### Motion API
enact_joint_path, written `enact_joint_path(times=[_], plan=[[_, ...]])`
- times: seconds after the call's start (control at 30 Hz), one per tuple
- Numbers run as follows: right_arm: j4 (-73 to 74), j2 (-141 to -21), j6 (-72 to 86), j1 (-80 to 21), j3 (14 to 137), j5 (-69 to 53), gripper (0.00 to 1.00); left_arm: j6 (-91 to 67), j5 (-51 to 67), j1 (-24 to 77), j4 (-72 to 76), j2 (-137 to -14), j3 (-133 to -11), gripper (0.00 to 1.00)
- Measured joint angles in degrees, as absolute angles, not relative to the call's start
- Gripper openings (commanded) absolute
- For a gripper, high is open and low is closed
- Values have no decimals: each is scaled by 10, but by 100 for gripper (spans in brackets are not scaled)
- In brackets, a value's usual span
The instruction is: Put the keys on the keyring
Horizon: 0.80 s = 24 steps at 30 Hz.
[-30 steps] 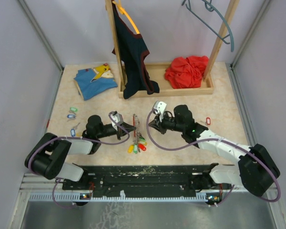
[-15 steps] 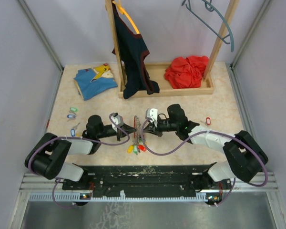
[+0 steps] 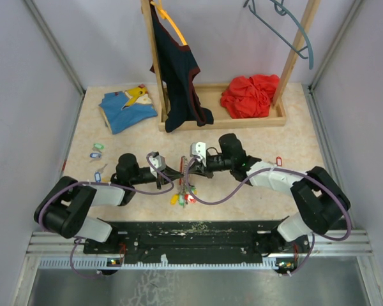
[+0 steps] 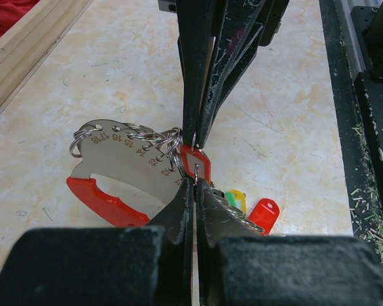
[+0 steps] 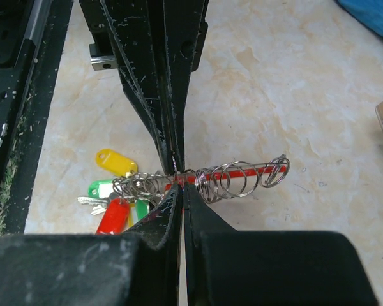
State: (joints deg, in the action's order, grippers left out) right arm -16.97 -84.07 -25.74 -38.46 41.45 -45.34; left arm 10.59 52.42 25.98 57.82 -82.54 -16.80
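Nearest is the black base rail (image 3: pixel 191 231), and both arms reach from it toward the keyring (image 4: pixel 124 156). The keyring is a flat metal plate with stamped numbers, a red handle (image 4: pixel 105 203) on one edge and a row of split rings (image 5: pixel 233 180). It sits edge-on between the two tools. Whether its lower edge touches the table (image 3: pixel 293 137), can't tell.

The left gripper (image 4: pixel 193 186) is clamped tight on the keyring near its middle, right at a red tab (image 4: pixel 195 164). The right gripper (image 5: pixel 180 191) comes in from the opposite side with jaws pressed together, tips meeting the same spot. Whether it nips a ring or only touches the tab, can't tell, because the fingers cover the joint.

A bunch of the keys (image 3: pixel 184 195) hangs off the keyring on its near side, with a yellow tag (image 5: pixel 115 160), green tag (image 5: pixel 102 189) and red tag (image 5: pixel 113 217) in the air above the table. A purple cable (image 3: pixel 212 199) loops just right of the bunch.

Three loose keys lie well left of the keyring: a green-tagged key (image 3: pixel 97 146), a blue-tagged key (image 3: pixel 94 155) and a second blue one (image 3: pixel 101 172) nearer. One red-tagged key (image 3: pixel 279 160) lies well right of the keyring, just past the right forearm.

Behind the keyring stands a wooden rack (image 3: pixel 223 120) with a dark garment (image 3: pixel 177 73) hanging straight behind. A red cloth (image 3: pixel 249 95) is in its tray, back right. A blue and yellow cloth (image 3: pixel 124 109) is back left.
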Motion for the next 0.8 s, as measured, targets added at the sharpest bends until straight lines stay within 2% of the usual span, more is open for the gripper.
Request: enact_joint_path(times=[0.8], plan=[[-136, -861, -284, -385, 426, -483, 0, 105, 543, 260, 581, -830, -168, 0]])
